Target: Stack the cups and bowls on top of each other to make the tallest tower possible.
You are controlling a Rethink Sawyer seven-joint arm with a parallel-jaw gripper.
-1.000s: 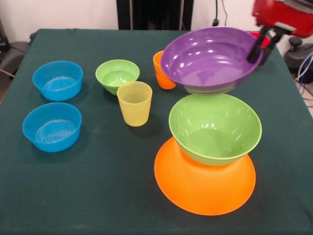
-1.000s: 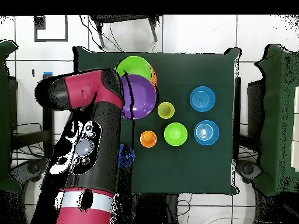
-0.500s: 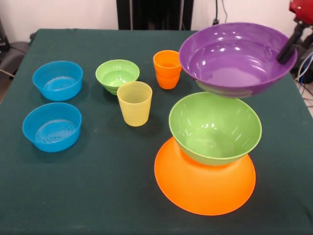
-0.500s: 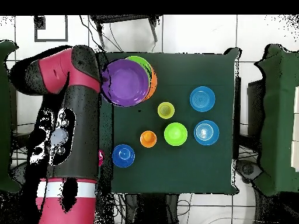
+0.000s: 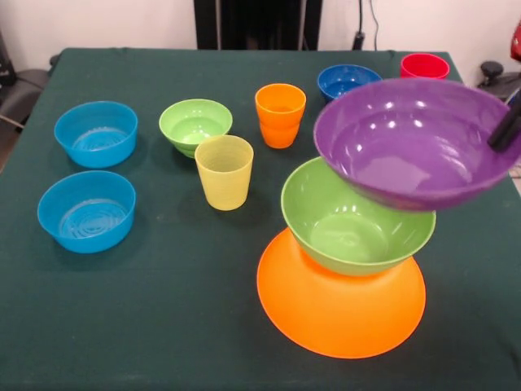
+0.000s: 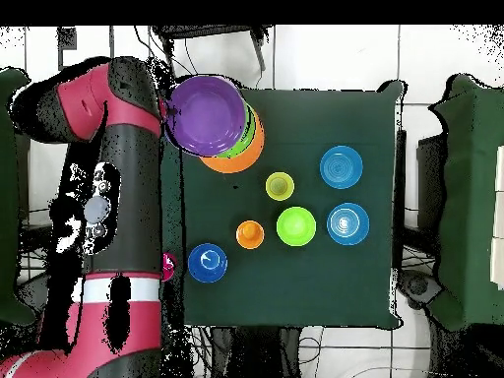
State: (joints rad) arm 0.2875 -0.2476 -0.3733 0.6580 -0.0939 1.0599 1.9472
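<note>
Above the large green bowl (image 5: 358, 216), the gripper (image 5: 506, 130) clasps the purple bowl (image 5: 415, 142) by its rim — held off-centre, it may slide off.

One camera looks across the green table (image 5: 146, 326) from the side opposite the robot, fairly close. The other looks straight down from high above, taking in the whole table (image 6: 325, 285) and surrounding floor.

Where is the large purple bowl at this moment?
In the front view the purple bowl hangs at the right, held up by the claw at its right rim, above and partly over the large green bowl that sits on the upturned orange bowl.
</note>
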